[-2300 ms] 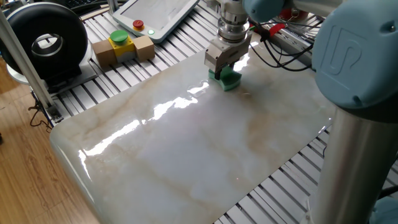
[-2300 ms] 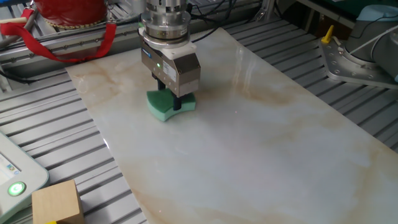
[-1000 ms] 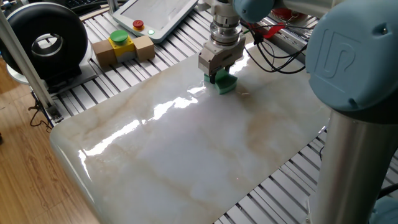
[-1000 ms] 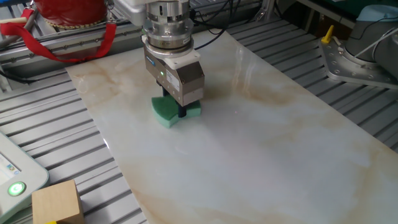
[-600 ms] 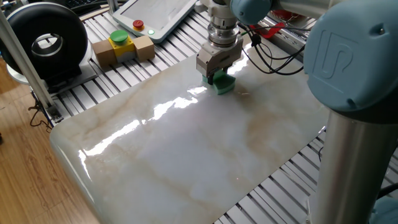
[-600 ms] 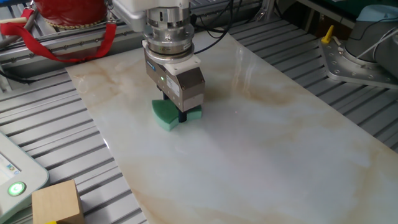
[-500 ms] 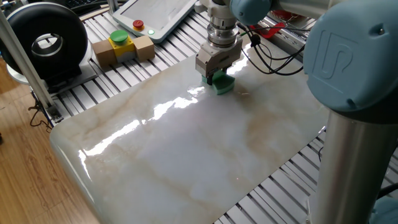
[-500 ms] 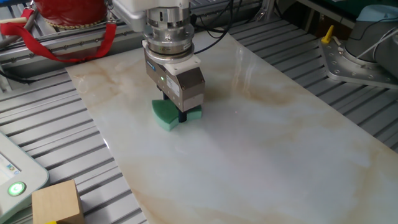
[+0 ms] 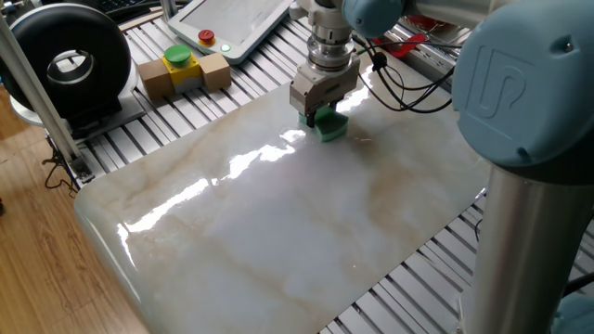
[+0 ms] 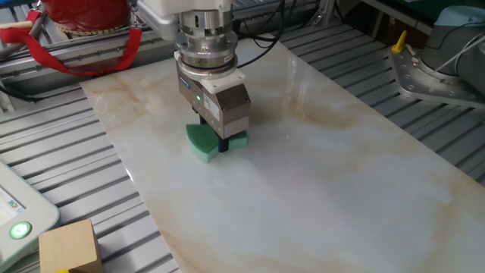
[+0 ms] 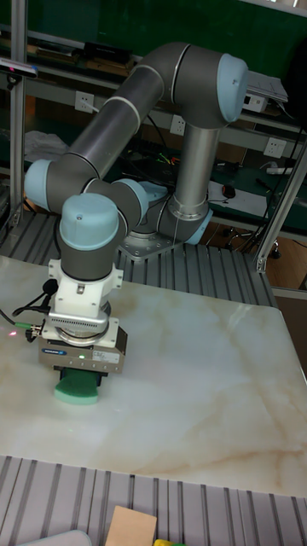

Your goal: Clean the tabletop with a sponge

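The green sponge (image 9: 330, 125) (image 10: 204, 142) (image 11: 78, 391) lies flat on the marble tabletop (image 9: 306, 223) (image 10: 318, 174) (image 11: 196, 384), near one long edge. My gripper (image 9: 319, 115) (image 10: 222, 144) (image 11: 83, 375) points straight down and is shut on the sponge, pressing it against the slab. The gripper's silver body hides the sponge's middle in all three views.
Two wooden blocks with a yellow-and-green button (image 9: 180, 65) between them and a white pendant with a red button (image 9: 232, 23) lie on the ribbed frame beyond the slab. A black round unit (image 9: 65, 60) stands at the far left. Cables (image 9: 408, 74) trail near the arm. A red item (image 10: 83, 19) sits behind the slab.
The gripper has slid the sponge across the slab, leftward in one fixed view and toward the camera in the other, and has kept hold of it throughout.
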`<state>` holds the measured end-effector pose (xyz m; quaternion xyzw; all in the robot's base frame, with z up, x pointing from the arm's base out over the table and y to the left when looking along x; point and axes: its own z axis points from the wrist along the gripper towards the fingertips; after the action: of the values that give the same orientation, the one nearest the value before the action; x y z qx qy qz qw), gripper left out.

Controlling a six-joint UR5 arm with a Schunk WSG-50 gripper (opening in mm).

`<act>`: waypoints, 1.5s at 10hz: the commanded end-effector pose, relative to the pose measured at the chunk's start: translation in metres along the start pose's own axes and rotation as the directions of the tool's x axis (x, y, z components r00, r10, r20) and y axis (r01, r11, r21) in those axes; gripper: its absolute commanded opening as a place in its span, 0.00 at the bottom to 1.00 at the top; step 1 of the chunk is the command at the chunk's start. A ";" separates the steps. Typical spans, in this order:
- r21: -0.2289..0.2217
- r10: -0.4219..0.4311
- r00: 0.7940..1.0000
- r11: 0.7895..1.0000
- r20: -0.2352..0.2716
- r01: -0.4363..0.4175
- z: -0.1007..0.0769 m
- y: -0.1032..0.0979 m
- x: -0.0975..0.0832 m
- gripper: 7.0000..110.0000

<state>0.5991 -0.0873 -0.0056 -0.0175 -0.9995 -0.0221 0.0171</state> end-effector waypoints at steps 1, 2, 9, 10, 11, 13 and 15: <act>-0.013 0.011 1.000 1.000 0.005 -0.011 0.000 0.005 -0.003 0.00; -0.015 0.014 1.000 1.000 0.005 -0.014 0.000 0.007 -0.004 0.00; -0.029 0.026 1.000 0.999 0.006 -0.026 0.001 0.020 -0.007 0.00; -0.030 0.030 1.000 0.999 0.004 -0.030 -0.001 0.023 -0.007 0.00; -0.036 0.033 0.999 0.999 0.002 -0.033 -0.001 0.027 -0.007 0.00; -0.045 0.041 0.999 0.998 0.001 -0.041 -0.002 0.034 -0.007 0.00; -0.050 0.053 0.999 0.997 0.000 -0.053 -0.001 0.043 -0.009 0.00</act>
<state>0.6068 -0.0559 -0.0046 -0.0343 -0.9986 -0.0372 0.0174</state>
